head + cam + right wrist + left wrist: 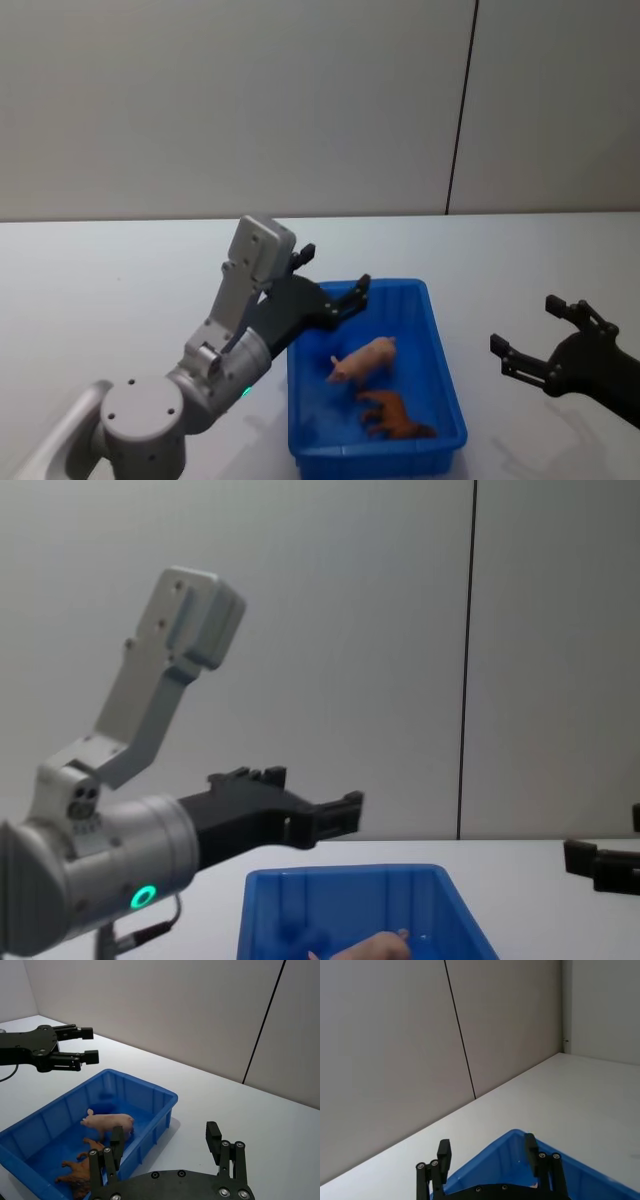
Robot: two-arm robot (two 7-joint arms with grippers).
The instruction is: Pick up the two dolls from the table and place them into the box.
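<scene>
Both dolls in bright blue plastic box: pale pink pig figure centre, brown horse-like figure at its 5 o'clock. Left gripper released, empty, over box's 11 o'clock corner. Right gripper released at 3 o'clock. You look done; nothing left on white table.

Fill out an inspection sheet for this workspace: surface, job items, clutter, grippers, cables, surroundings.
Surface: white table, plain and flat.
Job's things: blue box sits near the table's front edge, between the arms. Pink pig doll and brown animal doll both lie inside it, apart, the brown one nearer the robot.
Clutter: nothing seen.
Grippers: left gripper open and empty, raised over the box's far left corner. Right gripper open and empty, beside the box on its right, over bare table.
Cables: a thin dark cable hangs under the left arm.
Surroundings: grey panelled wall with a dark vertical seam.
</scene>
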